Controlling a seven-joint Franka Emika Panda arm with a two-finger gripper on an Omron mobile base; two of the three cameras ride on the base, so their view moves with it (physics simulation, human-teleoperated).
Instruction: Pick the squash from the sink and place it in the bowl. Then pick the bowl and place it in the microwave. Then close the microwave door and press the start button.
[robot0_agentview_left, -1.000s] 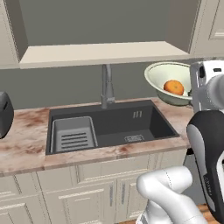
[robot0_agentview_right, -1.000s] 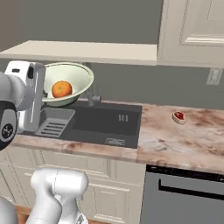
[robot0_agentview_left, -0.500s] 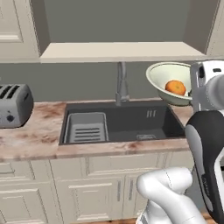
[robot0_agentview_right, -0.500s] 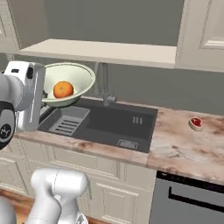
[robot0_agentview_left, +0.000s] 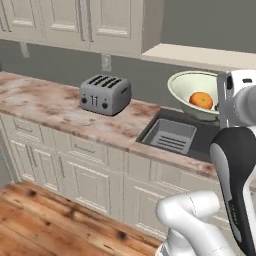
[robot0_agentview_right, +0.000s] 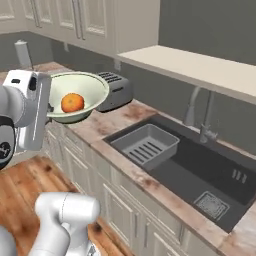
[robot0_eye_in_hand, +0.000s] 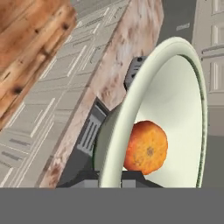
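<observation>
Pincer (robot0_eye_in_hand: 110, 175) clamped on near rim of bowl (robot0_agentview_left: 192, 90), carried high above counter (robot0_agentview_left: 60, 107) beside toaster (robot0_agentview_left: 105, 93), squash (robot0_agentview_left: 202, 100) loose inside; thin rim grip, so risk of bowl tipping and squash rolling out.

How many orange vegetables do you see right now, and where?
1. The small round orange squash lies inside the pale greenish-white bowl, which is held up in the air beside the grey toaster. No others can be seen in the dark sink basin.
</observation>
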